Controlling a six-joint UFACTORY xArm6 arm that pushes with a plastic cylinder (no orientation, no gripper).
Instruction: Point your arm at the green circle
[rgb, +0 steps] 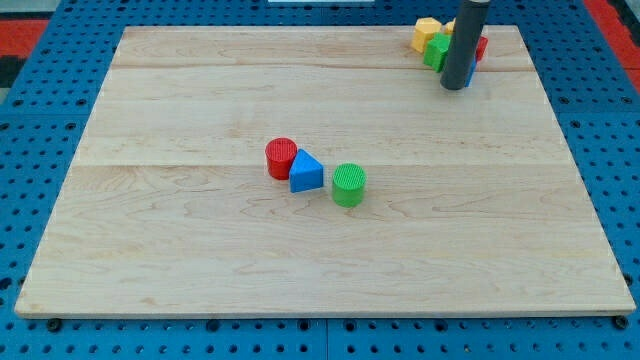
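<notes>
The green circle stands a little right of the board's middle, beside a blue triangle and a red cylinder that touch each other. My tip rests on the board near the view's top right, far from the green circle, up and to its right. The rod stands against a cluster of blocks at the top right: a yellow block, a green block and a red block, partly hidden behind the rod.
The wooden board lies on a blue perforated table. A bit of blue shows at the rod's right side near its tip, too hidden to make out.
</notes>
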